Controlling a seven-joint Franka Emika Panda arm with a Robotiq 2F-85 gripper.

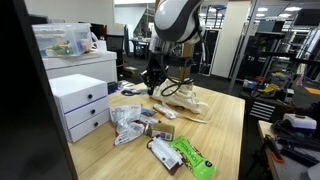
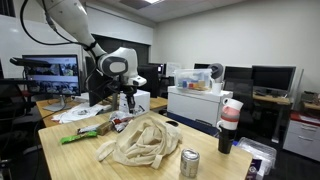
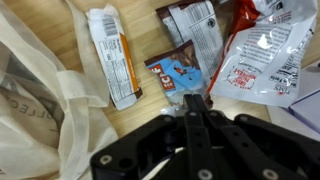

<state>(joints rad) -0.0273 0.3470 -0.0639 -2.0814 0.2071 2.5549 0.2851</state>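
The cloth bag [image 3: 40, 110] lay slumped at the left of the wrist view, its contents hidden. The gripper [image 3: 196, 104] had its jaws clenched, tips well above the brown-and-blue snack bar [image 3: 172, 72]; they were not pinching it. The bar lay flat on the worktop [image 3: 135, 125] at frame centre, between a white bar [image 3: 112, 62] and a red-and-white pouch [image 3: 262, 62].

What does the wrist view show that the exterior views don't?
Wrist only: the shut end effector, tips well above a brown snack bar, beside a white wrapped bar and a red-white packet. Exterior only: a can, a green packet. Shared: the cloth bag and wooden table.
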